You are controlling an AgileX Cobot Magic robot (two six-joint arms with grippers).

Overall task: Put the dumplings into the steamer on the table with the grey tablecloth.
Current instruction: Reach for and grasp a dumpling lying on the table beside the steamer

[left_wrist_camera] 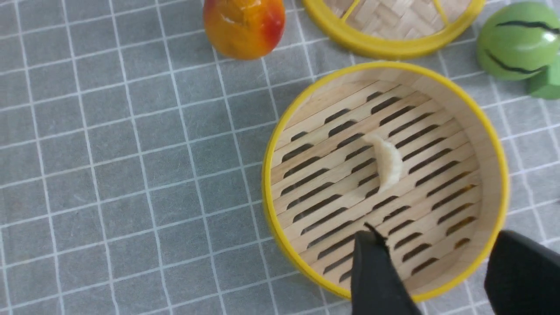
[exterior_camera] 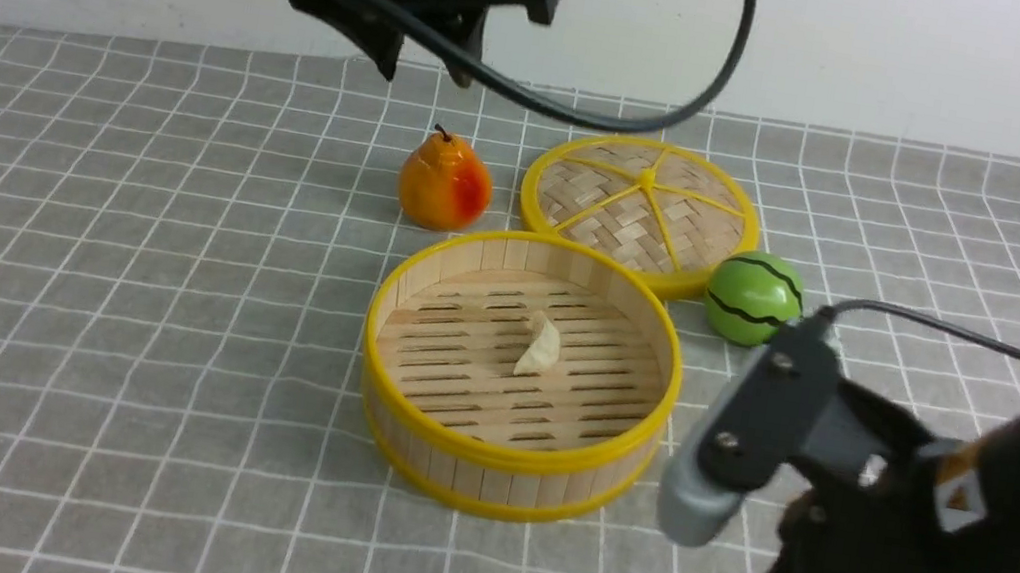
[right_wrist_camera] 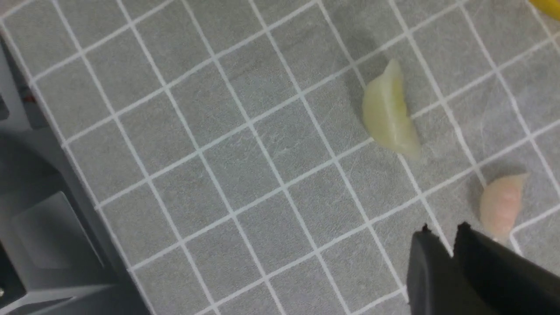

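While the left fingers (left_wrist_camera: 376, 271) stand wide apart with nothing between them, I see them hang above the steamer (left_wrist_camera: 280, 144), over one side of its rim. Clear of both tips, a whitish dumpling (left_wrist_camera: 387, 164) lies on the slatted floor near the middle.

My right fingers (right_wrist_camera: 431, 275) are drawn almost together, with only a notch showing at the tips, and they grip nothing. Just beside those tips a pinkish dumpling (right_wrist_camera: 501, 205) lies on the grey cloth (right_wrist_camera: 245, 166); I cannot tell whether it is touched. A greenish dumpling (right_wrist_camera: 389, 113) lies farther off on the same cloth.

Out past the steamer on the desk sit a pear (exterior_camera: 444, 184), the woven lid (exterior_camera: 584, 197) just behind the far rim, and a green striped ball (exterior_camera: 754, 298) beside the lid.
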